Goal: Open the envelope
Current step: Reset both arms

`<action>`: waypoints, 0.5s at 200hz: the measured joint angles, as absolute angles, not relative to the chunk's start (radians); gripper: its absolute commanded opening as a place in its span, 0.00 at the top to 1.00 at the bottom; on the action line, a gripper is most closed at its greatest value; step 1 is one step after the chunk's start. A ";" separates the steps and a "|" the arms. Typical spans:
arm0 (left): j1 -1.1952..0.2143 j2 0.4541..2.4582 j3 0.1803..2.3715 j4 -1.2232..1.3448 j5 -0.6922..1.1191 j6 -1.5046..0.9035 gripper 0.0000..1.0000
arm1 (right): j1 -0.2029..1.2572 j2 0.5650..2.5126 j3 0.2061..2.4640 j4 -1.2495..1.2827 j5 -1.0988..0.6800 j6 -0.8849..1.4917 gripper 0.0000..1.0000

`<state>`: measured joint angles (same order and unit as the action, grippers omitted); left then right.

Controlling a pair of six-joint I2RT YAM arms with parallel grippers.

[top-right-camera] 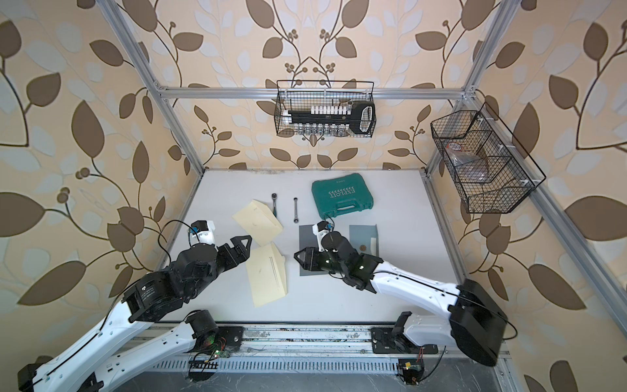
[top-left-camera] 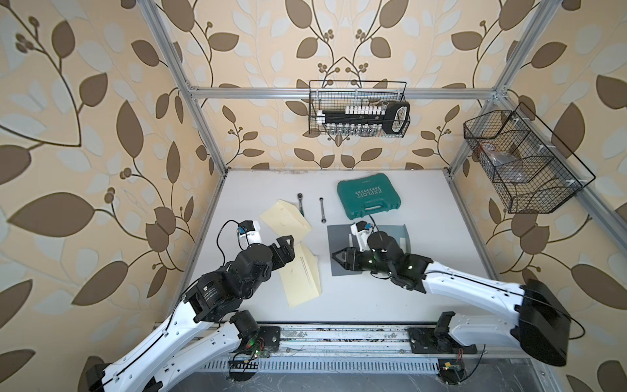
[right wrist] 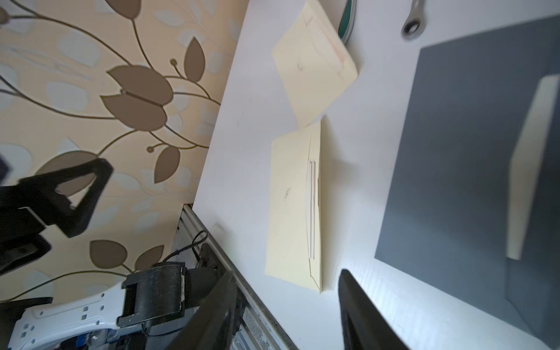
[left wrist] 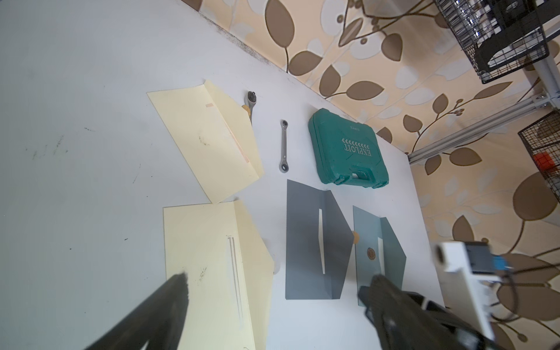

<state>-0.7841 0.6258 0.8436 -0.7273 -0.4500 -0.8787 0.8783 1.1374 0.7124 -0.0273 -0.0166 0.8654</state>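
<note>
Envelope (left wrist: 303, 242) — dark grey — lies just beside the right gripper (top-left-camera: 336, 256), spread and empty.

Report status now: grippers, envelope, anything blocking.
Left gripper open, empty, beside near cream envelope. Right gripper open, empty, over dark grey envelope. Its flap folded open. Wrench lies clear; nothing blocking.

Counter (top-left-camera: 373, 298) lies bare along the near edge and between the near cream envelope (top-left-camera: 302, 281) and the grey envelope (top-left-camera: 337, 236); a ratchet (top-left-camera: 300, 200), a wrench (top-left-camera: 322, 210) and a green case (top-left-camera: 368, 200) crowd the far side
</note>
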 measured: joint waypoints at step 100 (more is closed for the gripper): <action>-0.784 0.735 0.844 -0.702 -0.545 -0.722 0.01 | 0.729 0.614 0.624 -0.274 0.709 0.369 0.12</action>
<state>-0.7841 0.7353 0.8440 -0.7021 -0.5446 -0.7216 0.7288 0.6140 0.6235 -0.2737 0.7094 0.3691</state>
